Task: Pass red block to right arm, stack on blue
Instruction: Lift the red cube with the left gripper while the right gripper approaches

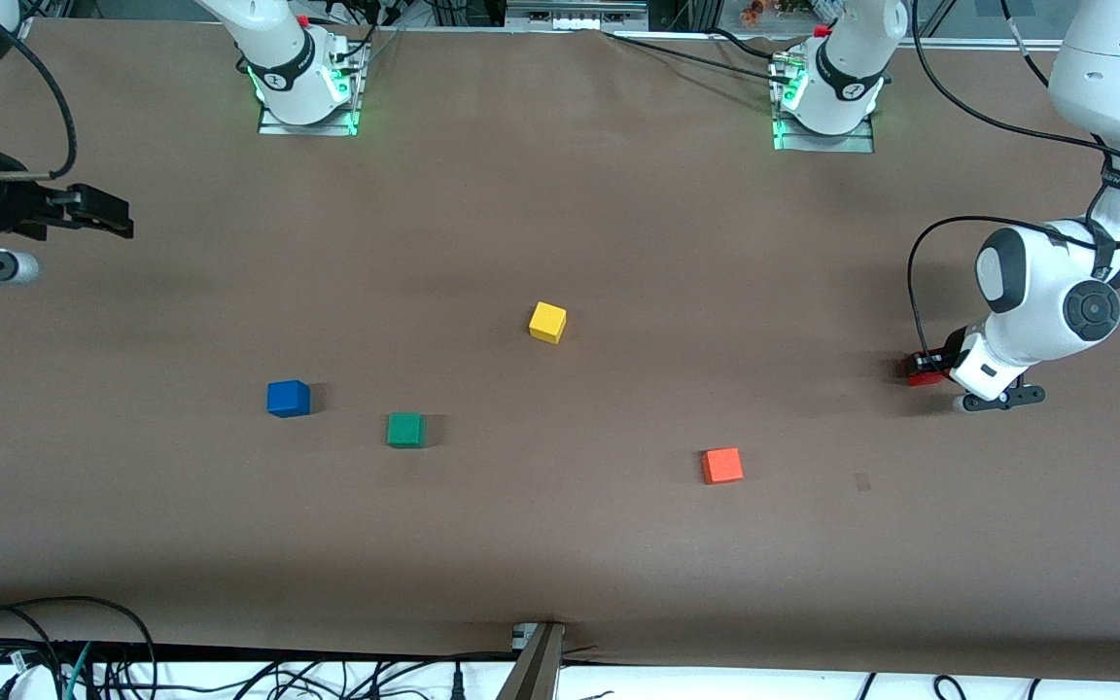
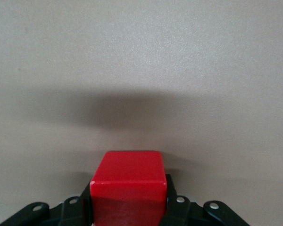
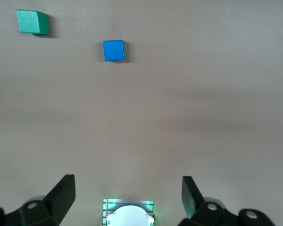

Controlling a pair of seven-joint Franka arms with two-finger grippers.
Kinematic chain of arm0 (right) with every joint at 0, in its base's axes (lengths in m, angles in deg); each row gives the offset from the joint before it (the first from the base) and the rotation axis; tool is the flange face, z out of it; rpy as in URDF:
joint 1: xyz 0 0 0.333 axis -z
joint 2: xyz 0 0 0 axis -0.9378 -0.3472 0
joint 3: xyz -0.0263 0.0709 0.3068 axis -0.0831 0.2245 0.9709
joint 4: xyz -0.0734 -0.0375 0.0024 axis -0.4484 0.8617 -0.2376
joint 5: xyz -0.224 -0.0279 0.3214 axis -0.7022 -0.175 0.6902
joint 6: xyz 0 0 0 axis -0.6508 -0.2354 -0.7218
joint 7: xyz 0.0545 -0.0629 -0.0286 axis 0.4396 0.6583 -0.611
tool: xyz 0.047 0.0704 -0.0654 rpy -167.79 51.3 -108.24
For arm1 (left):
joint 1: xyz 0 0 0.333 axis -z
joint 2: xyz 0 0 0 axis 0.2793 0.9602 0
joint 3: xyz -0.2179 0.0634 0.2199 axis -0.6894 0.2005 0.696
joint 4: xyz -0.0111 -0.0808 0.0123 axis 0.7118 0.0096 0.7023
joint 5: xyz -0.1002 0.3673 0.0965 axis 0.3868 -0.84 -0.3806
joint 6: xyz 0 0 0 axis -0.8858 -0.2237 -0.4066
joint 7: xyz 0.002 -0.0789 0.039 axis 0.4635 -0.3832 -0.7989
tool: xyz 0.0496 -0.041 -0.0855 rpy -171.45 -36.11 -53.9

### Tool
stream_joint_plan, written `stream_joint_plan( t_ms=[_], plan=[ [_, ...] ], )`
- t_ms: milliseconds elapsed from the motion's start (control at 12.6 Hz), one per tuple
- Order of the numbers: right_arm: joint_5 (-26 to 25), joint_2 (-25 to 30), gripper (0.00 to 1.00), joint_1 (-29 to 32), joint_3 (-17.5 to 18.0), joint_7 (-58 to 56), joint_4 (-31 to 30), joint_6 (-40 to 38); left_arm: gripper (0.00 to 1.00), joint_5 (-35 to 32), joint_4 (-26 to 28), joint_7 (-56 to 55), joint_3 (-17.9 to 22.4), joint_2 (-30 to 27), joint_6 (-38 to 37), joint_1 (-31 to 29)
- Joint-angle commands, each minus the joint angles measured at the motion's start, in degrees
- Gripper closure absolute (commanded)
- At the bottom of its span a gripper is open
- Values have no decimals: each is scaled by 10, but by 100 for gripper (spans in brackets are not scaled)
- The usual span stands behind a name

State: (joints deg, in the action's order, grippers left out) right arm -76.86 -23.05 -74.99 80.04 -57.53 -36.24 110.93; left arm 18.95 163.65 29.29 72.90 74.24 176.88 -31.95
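Note:
The red block (image 1: pixel 918 369) sits between the fingers of my left gripper (image 1: pixel 927 367), low at the table near the left arm's end. In the left wrist view the black fingers press both sides of the red block (image 2: pixel 129 181), so my left gripper (image 2: pixel 129 197) is shut on it. The blue cube (image 1: pixel 288 399) stands on the table toward the right arm's end and also shows in the right wrist view (image 3: pixel 113 50). My right gripper (image 1: pixel 118 220) hangs open and empty in the air at the right arm's end; its fingertips stand wide apart in the right wrist view (image 3: pixel 128 181).
A green cube (image 1: pixel 405 430) stands beside the blue one, a little nearer the front camera, and also shows in the right wrist view (image 3: pixel 33 22). A yellow cube (image 1: pixel 547 322) is mid-table. An orange cube (image 1: pixel 721 466) lies nearer the front camera than the red block.

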Motion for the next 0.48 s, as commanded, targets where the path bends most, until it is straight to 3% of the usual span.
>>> stream_joint_plan(
  t_ms=[0,318,397],
  plan=[
    [8,-15,0,-8,3,-6,-2,4,88,8,-12,12,-6,-10,-9,-1],
    [9,-28,0,-56,3,1,-1,18,88,12,-74,120,-25,-22,-101,-5],
    [16,-34,0,-63,4,1,-1,23,88,40,-80,168,-32,-22,-103,-5]
  ],
)
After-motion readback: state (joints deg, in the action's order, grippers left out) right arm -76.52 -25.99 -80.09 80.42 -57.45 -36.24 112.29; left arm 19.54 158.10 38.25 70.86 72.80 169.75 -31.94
